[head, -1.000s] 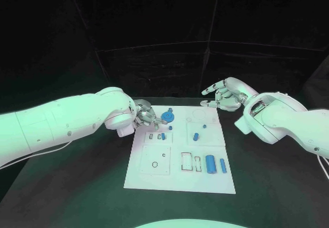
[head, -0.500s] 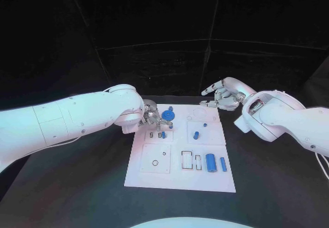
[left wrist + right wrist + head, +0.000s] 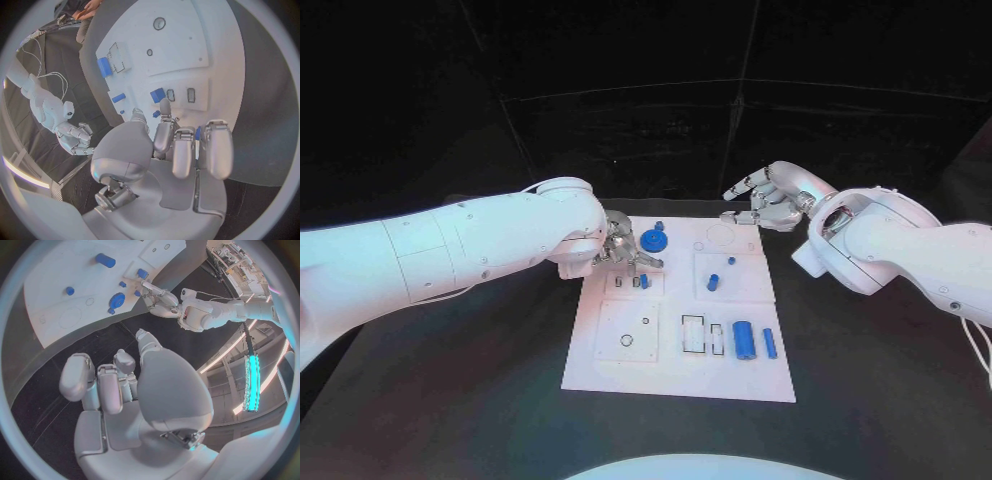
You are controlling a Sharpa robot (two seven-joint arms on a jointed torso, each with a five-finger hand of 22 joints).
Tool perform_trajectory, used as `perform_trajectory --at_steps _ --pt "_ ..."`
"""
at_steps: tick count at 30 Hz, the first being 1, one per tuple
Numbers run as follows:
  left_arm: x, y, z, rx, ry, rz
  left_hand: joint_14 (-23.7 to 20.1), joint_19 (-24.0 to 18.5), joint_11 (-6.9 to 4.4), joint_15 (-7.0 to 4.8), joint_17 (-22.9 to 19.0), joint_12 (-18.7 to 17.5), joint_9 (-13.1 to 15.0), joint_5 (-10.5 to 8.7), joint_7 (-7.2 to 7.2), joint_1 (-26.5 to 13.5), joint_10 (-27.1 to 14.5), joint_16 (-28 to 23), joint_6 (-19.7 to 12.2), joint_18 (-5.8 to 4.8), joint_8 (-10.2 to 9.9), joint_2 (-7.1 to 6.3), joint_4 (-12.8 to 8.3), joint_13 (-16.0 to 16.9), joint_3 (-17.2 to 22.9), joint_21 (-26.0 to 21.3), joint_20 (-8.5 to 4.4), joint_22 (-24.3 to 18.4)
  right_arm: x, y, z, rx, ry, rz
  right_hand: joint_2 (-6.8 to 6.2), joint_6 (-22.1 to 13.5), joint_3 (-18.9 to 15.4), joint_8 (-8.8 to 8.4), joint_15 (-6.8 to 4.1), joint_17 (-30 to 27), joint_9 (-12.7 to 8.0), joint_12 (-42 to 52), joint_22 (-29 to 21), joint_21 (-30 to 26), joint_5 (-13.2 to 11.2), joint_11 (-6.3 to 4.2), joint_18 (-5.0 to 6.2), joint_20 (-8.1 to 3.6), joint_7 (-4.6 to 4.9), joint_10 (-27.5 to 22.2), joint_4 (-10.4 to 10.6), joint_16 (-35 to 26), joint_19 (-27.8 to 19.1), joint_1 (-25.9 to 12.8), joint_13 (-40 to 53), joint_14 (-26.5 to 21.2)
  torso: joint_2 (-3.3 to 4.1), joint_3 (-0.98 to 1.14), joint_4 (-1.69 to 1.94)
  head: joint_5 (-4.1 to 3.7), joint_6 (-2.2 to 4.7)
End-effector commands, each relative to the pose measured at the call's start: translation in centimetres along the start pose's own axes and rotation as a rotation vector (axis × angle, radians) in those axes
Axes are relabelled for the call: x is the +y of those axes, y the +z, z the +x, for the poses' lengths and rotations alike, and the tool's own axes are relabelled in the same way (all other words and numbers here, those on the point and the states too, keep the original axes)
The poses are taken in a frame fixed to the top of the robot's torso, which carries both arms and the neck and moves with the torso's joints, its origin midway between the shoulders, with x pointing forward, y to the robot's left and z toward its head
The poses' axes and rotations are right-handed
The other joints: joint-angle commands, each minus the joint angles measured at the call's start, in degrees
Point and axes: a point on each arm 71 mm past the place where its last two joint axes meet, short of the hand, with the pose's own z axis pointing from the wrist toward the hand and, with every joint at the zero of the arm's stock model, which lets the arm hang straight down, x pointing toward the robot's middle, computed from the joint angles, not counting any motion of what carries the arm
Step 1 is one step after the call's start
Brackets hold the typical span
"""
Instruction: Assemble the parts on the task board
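Dim black surroundings, brightly lit white task board [image 3: 678,330], strong fisheye bending in both wrist views.

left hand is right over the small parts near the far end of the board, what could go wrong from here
1. The left hand hovers with fingers curled close over the small blue pieces beside the empty slots; a slight slip could knock one out of place.
2. The blue round part sits right beside those fingers and might get nudged off its spot.
3. The right hand hangs open past the far edge of the task board, so it likely cannot steady the board if it shifts.
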Motion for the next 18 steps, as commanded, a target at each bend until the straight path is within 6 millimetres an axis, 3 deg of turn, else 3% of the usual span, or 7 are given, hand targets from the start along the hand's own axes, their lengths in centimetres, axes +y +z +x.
perform_trajectory --at_steps 1,9,18 --pt "0.01 0.14 0.07 0.015 0.026 -0.015 6.15 1.23 -0.04 -0.37 15.07 -0.22 0.20 -0.13 -0.05 0.78 -0.28 0.17 -0.56 -0.85 0.29 0.04 -0.45 -0.01 -0.06 0.24 -0.46 1.98 0.12 0.08 -0.03 0.005 -0.008 -0.002 0.48 -0.08 -0.36 0.36 -0.35 1.83 -0.10 -0.39 -0.13 -0.29 0.30 -0.09 0.40 0.01 0.04 0.05 0.04 -0.27 -0.40 0.32 -0.13 2.94 0.01 -0.02 0.07 -0.02 -0.14" --pt "-0.08 0.49 0.23 0.029 0.035 -0.022 6.15 1.20 -0.01 -0.34 15.07 -0.34 0.59 -0.12 -0.02 1.26 -0.43 0.17 -0.79 -0.85 0.44 0.28 -0.82 -0.11 0.02 0.26 -0.43 2.03 0.18 0.20 0.05 0.007 -0.008 -0.002 0.57 -0.09 -0.46 0.45 -0.37 1.84 -0.10 -0.32 -0.15 -0.33 0.63 -0.11 0.41 0.00 0.03 0.09 0.07 -0.30 -0.40 0.48 -0.11 2.95 0.03 -0.02 0.07 0.01 -0.47" --pt "-0.62 0.75 0.51 0.040 0.046 -0.017 6.15 1.16 0.07 -0.26 15.07 -0.43 1.66 -0.05 0.06 3.09 -0.59 0.17 -1.41 -0.86 0.71 1.43 -2.37 -0.04 1.35 0.34 -0.33 2.22 0.14 0.30 0.08 0.008 -0.009 0.000 0.85 -0.20 -0.65 0.70 -0.43 1.85 -0.13 -0.28 -0.16 -0.40 2.01 -0.17 0.40 -0.06 -0.01 0.10 -0.06 -0.39 -0.34 1.32 -0.24 3.00 0.04 0.00 0.03 -0.07 -0.77"
